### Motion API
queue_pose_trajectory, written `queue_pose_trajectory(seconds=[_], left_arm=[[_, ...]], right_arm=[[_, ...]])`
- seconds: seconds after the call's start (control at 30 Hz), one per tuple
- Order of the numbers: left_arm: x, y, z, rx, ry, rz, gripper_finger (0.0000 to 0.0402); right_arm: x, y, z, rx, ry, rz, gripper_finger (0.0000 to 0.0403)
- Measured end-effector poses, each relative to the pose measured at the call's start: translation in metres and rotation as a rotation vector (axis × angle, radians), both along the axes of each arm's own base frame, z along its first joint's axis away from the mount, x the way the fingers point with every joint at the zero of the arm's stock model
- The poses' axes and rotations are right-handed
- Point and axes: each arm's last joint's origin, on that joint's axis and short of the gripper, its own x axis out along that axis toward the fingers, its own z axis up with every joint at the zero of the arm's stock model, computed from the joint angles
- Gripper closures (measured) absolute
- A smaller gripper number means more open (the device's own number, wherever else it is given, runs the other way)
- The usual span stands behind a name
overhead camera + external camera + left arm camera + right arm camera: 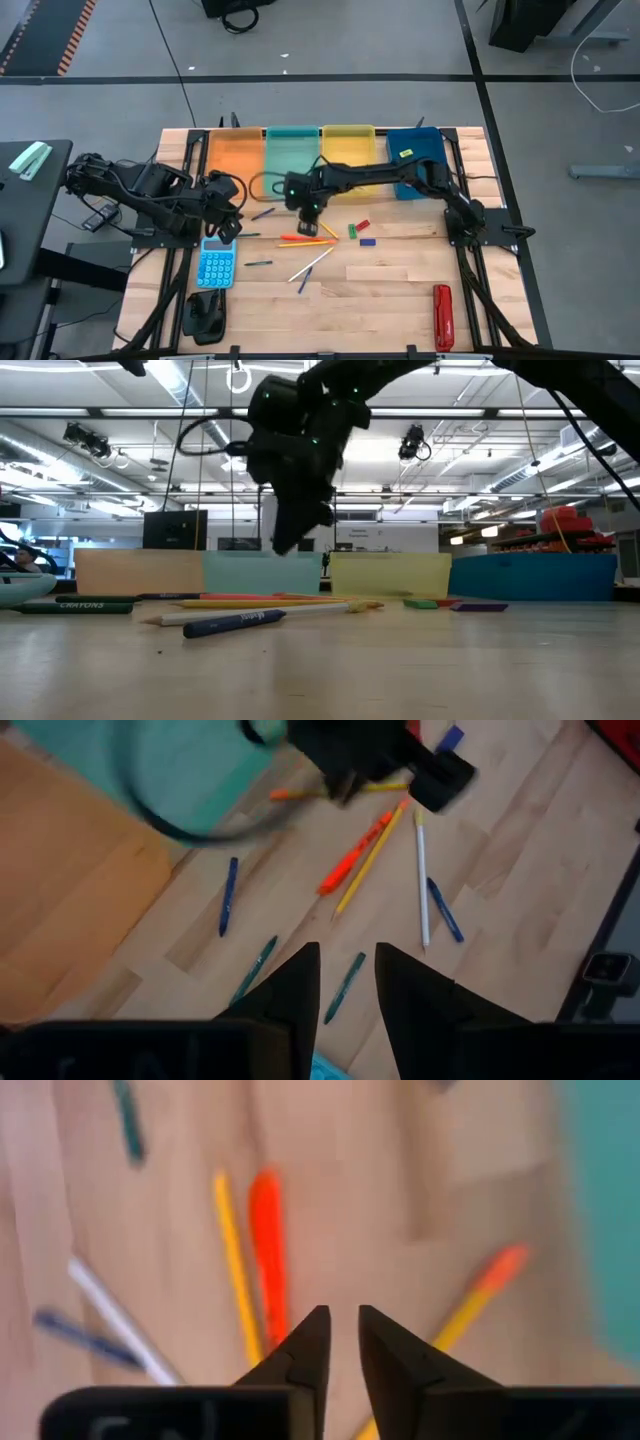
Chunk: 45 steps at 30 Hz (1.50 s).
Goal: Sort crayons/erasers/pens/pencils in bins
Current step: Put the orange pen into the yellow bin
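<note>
The right gripper [307,222] is held above the table [400,290] just in front of the teal bin [292,148], over a cluster of pencils [306,241] and an orange crayon [267,1240]; its fingers are seen slightly parted with nothing between them. The left gripper [226,228] is stationed at the table's left side beside the light-blue calculator [215,264], its fingers likewise parted and empty. Four bins are set in a row along the far edge (orange [235,152], teal, yellow [348,143], dark blue [420,150]). Pens [258,263], a white pencil [312,264] and small erasers [362,225] are scattered on the wood in front of them, well apart from a red tool [442,317] near the front edge.
</note>
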Motion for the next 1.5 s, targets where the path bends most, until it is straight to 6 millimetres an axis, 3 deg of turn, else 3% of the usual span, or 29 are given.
queue_pose_trajectory(seconds=[0.23, 0.47, 0.9, 1.17, 1.37, 1.5], left_arm=[[0.0, 0.0, 0.0, -0.003, -0.001, 0.004, 0.0294], [0.0, 0.0, 0.0, 0.003, 0.001, -0.004, 0.0294], [0.0, 0.0, 0.0, -0.001, -0.003, -0.001, 0.0294], [0.008, -0.002, 0.006, -0.011, -0.102, 0.01, 0.0294], [0.01, -0.002, 0.007, -0.008, -0.136, 0.018, 0.0294], [0.01, -0.002, 0.008, -0.014, -0.139, 0.026, 0.0294]], right_arm=[[-0.01, 0.038, -0.03, 0.009, 0.065, 0.133, 0.0301], [-0.009, 0.058, -0.035, -0.032, 0.046, 0.146, 0.0304], [-0.003, 0.05, -0.033, -0.096, -0.007, 0.087, 0.0315], [0.002, 0.05, -0.031, -0.117, -0.078, 0.119, 0.0315], [-0.008, 0.051, -0.058, -0.064, -0.039, 0.11, 0.0315], [-0.013, 0.051, -0.065, -0.044, -0.027, 0.074, 0.0315]])
